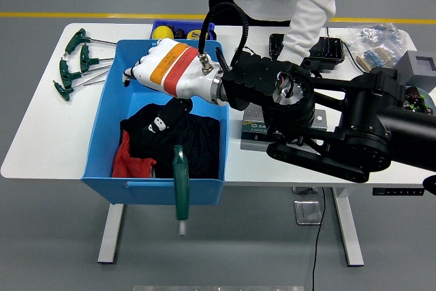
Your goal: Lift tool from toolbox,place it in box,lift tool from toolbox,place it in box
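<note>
My right hand (pixel 158 119), white with an orange and red band, hangs over the blue box (pixel 105 107) with its fingers relaxed and empty. A green T-handle tool (pixel 180 178) stands upright in front of the box's front wall, apart from the hand, with a short metal tip pointing down below the table edge. The grey toolbox (pixel 256 127) lies on the table right of the box, mostly hidden by my arm. The left arm is out of view.
Black and red cloth (pixel 170 141) lies in the box. Several green T-handle tools (pixel 73 59) lie at the table's left. A person's white sleeve (pixel 300 22) reaches down behind my arm. A small blue bin (pixel 170 28), a black case (pixel 325 47) and a plastic bag (pixel 376 37) stand at the back.
</note>
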`<state>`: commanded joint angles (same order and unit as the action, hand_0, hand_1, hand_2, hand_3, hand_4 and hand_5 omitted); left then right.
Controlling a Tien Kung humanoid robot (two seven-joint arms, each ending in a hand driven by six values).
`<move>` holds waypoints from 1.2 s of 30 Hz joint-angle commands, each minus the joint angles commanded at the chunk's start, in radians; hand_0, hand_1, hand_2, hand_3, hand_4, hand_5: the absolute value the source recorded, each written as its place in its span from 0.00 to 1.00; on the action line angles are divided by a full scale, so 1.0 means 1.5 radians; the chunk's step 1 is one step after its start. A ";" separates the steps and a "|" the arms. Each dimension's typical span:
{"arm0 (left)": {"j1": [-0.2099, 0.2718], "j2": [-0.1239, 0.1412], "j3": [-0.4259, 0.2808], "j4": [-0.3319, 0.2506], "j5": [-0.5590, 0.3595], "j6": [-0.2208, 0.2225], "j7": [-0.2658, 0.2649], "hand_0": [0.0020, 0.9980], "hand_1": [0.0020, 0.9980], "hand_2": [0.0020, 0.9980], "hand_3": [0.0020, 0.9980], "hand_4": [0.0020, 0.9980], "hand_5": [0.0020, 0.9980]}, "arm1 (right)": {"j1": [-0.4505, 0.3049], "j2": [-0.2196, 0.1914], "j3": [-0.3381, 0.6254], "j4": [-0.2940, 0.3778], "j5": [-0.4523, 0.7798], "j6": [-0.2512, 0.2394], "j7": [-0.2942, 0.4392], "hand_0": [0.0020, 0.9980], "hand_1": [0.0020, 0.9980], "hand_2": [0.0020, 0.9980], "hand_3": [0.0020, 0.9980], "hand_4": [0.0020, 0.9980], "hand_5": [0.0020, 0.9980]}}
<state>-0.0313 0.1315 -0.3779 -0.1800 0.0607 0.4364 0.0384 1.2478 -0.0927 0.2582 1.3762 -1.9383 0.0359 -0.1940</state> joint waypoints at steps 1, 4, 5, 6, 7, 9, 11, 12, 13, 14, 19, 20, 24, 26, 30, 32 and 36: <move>0.000 0.000 0.000 0.000 -0.001 0.000 0.000 0.49 0.48 0.50 0.69 0.72 0.67 | 0.000 0.001 -0.001 -0.002 0.002 0.001 0.000 0.56 0.65 0.74 0.90 0.98 0.68; 0.000 0.000 0.001 0.000 -0.001 0.001 0.000 0.49 0.48 0.50 0.69 0.72 0.67 | -0.001 0.001 -0.003 -0.006 0.005 0.002 0.001 0.56 0.65 0.74 0.90 0.98 0.68; 0.000 0.000 0.001 0.000 -0.001 0.001 0.000 0.49 0.48 0.50 0.69 0.72 0.67 | -0.002 0.001 -0.004 -0.006 0.006 0.002 0.001 0.56 0.65 0.74 0.90 0.98 0.68; 0.000 0.000 0.002 0.000 -0.002 0.001 0.000 0.49 0.48 0.50 0.69 0.72 0.67 | -0.002 0.000 -0.005 -0.008 0.007 0.003 0.001 0.59 0.66 0.76 0.89 0.98 0.68; 0.000 0.000 0.002 0.000 -0.002 0.001 0.000 0.49 0.48 0.50 0.69 0.72 0.67 | -0.002 0.000 -0.006 -0.009 0.007 0.003 0.001 0.59 0.66 0.76 0.89 0.98 0.68; 0.001 0.001 0.000 0.000 0.002 0.001 0.002 0.49 0.48 0.50 0.69 0.72 0.67 | -0.003 -0.001 -0.005 -0.011 0.007 0.000 0.004 0.59 0.66 0.76 0.89 0.98 0.68; 0.001 0.000 -0.003 0.000 0.005 0.001 0.002 0.49 0.48 0.50 0.69 0.72 0.67 | -0.004 -0.001 -0.003 -0.013 0.007 -0.003 0.006 0.59 0.66 0.76 0.89 0.98 0.68; 0.001 0.000 -0.003 0.000 0.004 0.002 0.002 0.48 0.47 0.50 0.69 0.72 0.67 | -0.005 -0.001 0.000 -0.016 0.008 -0.004 0.008 0.62 0.66 0.75 0.88 1.00 0.70; 0.001 0.000 -0.001 0.000 0.002 0.002 0.002 0.48 0.47 0.50 0.69 0.72 0.67 | -0.006 -0.001 0.002 -0.019 0.009 -0.004 0.009 0.62 0.66 0.75 0.88 1.00 0.70; 0.002 0.000 -0.002 0.000 0.003 0.002 0.002 0.48 0.47 0.50 0.69 0.72 0.67 | -0.006 -0.002 0.005 -0.022 0.010 -0.004 0.009 0.62 0.66 0.75 0.88 1.00 0.70; 0.001 0.001 -0.005 0.000 0.004 0.002 0.002 0.48 0.47 0.49 0.69 0.72 0.67 | -0.006 -0.010 0.029 -0.036 0.012 0.000 0.009 0.62 0.67 0.75 0.87 1.00 0.71; 0.001 0.001 -0.007 0.000 0.006 0.002 0.002 0.48 0.47 0.49 0.69 0.72 0.67 | -0.005 -0.012 0.036 -0.040 0.009 0.000 0.009 0.62 0.67 0.75 0.87 1.00 0.71; 0.002 0.001 -0.007 0.000 0.005 0.002 0.002 0.48 0.47 0.49 0.69 0.72 0.66 | -0.004 -0.026 0.056 -0.053 0.007 0.005 0.011 0.61 0.66 0.75 0.85 1.00 0.71; 0.002 0.000 -0.008 0.000 0.005 0.003 0.001 0.48 0.47 0.49 0.69 0.72 0.66 | -0.004 -0.033 0.063 -0.059 0.003 0.008 0.010 0.61 0.66 0.75 0.85 1.00 0.71; 0.003 0.000 -0.010 0.000 0.006 0.003 0.002 0.47 0.47 0.49 0.69 0.72 0.67 | -0.007 -0.045 0.074 -0.065 -0.001 0.015 0.009 0.60 0.66 0.73 0.83 1.00 0.71; 0.003 -0.001 -0.012 0.000 0.008 0.003 0.002 0.47 0.47 0.49 0.69 0.72 0.67 | -0.011 -0.051 0.078 -0.069 0.000 0.018 0.011 0.60 0.66 0.73 0.83 1.00 0.71; 0.003 -0.002 -0.016 0.000 0.012 0.003 0.003 0.47 0.47 0.49 0.69 0.72 0.66 | -0.018 -0.064 0.082 -0.082 -0.001 0.026 0.012 0.60 0.66 0.73 0.82 1.00 0.72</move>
<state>-0.0264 0.1291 -0.4019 -0.1800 0.0785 0.4407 0.0424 1.2210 -0.1887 0.3813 1.2527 -1.9404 0.0743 -0.1763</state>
